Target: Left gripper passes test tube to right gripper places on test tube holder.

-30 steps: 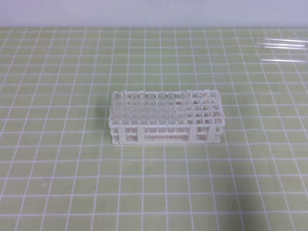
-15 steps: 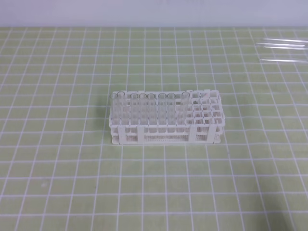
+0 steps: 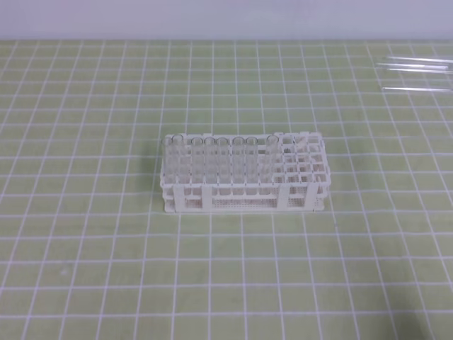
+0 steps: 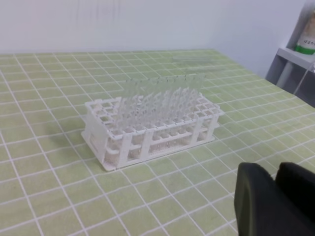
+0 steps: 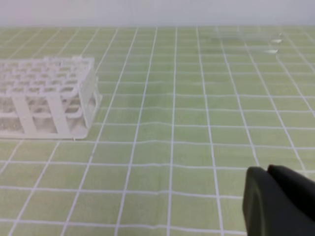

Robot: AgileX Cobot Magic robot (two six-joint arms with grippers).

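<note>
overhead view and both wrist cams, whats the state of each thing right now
white plastic test tube rack: upright on the mat, left part filled with tubes, right holes empty
clear glass test tubes: lying loose at the far right of the mat
left tool: clear of the rack, holding nothing
right tool: shut, holding nothing

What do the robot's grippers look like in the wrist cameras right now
Only the fingertips show. The left gripper appears as two chunky matte black fingers with rounded tops, low at the right of its view. The right gripper shows similar smooth black fingers. No cables, labels or markings are in view.
</note>
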